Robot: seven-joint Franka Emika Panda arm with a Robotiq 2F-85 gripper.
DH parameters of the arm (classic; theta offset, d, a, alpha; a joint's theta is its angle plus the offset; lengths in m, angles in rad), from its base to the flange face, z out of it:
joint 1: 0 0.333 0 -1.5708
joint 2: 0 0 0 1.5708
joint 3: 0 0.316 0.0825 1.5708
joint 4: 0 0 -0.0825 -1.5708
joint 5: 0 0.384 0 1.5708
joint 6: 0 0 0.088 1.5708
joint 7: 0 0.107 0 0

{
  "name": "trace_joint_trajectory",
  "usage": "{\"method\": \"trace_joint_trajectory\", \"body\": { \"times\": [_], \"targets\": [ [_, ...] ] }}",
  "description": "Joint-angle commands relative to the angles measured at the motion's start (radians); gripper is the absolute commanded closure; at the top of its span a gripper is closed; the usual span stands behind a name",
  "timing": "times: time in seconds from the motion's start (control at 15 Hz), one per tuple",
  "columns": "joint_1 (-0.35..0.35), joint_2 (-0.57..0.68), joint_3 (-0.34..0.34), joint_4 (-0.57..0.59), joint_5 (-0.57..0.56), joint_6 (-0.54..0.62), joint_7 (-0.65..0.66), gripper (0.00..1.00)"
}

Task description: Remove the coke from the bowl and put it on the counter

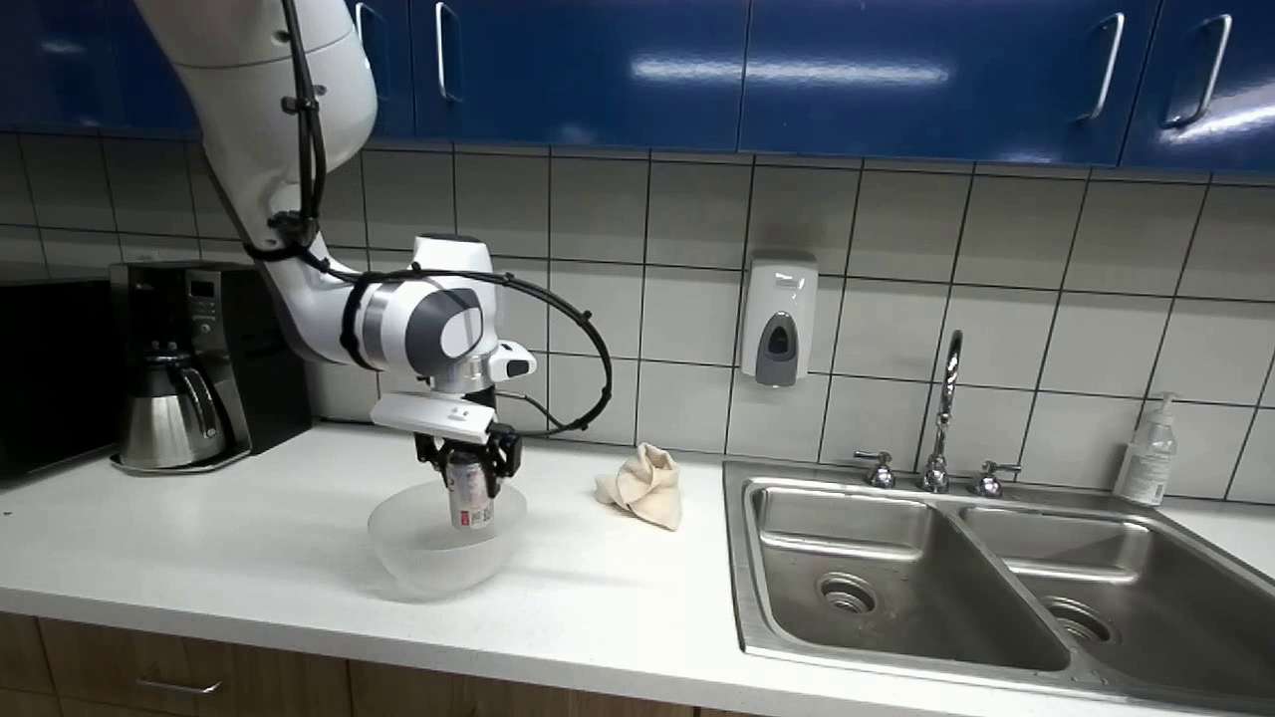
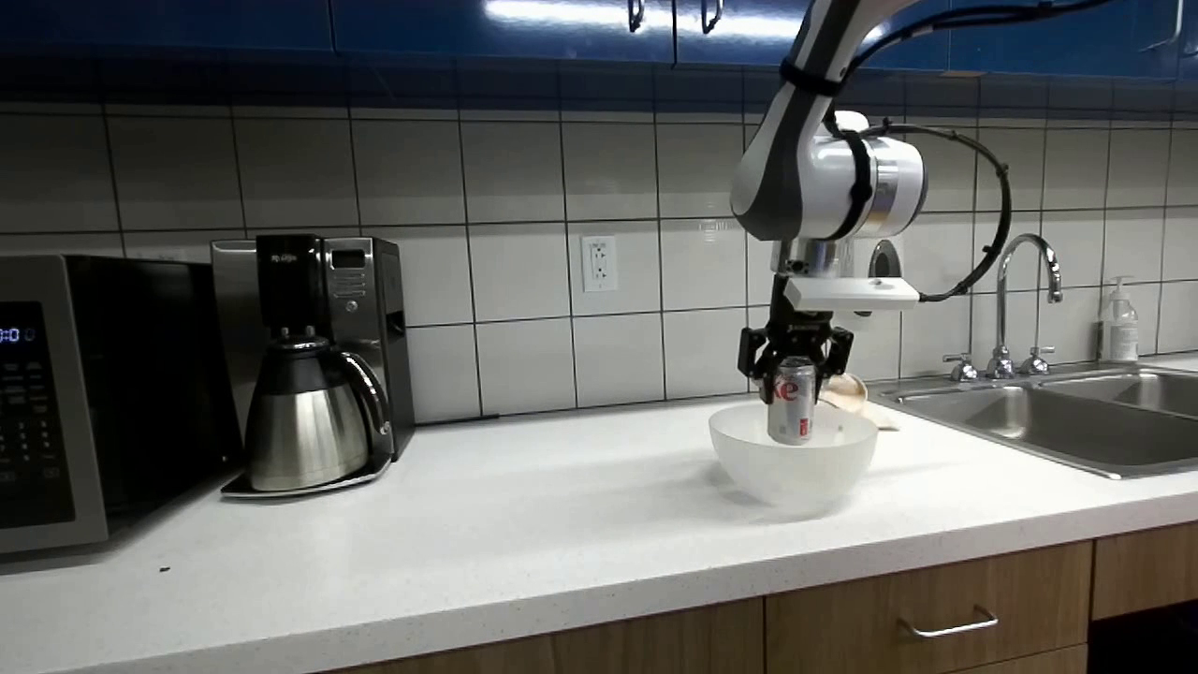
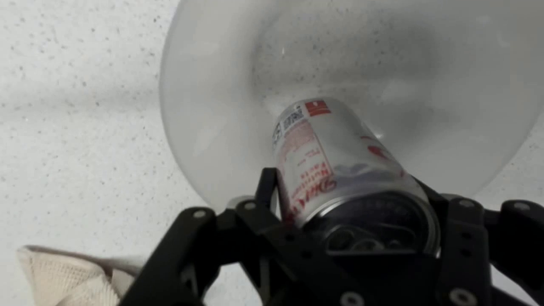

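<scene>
silver can (image 2: 793,415), held in gripper (image 2: 796,388), at mouth of frosted bowl (image 2: 786,475)

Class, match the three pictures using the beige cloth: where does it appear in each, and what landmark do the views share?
In an exterior view: the cloth lies just below centre, between the bowl and the sink.
In an exterior view: the cloth sits right of centre, partly hidden, behind the bowl.
Wrist view: the cloth, lower left, cut off by the bottom edge.
Shared landmark: the bowl.
</scene>
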Motion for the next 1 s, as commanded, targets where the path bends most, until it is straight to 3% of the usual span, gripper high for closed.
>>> {"method": "trace_joint_trajectory", "body": {
  "times": [0.0,0.6,0.93],
  "targets": [
    [-0.009,-0.122,-0.003,-0.028,-0.034,-0.037,0.006,0.58],
    [-0.06,-0.299,-0.089,-0.08,-0.08,-0.078,-0.009,0.58],
    [-0.103,-0.315,-0.134,-0.111,-0.063,-0.066,-0.054,0.58]
  ]
}}
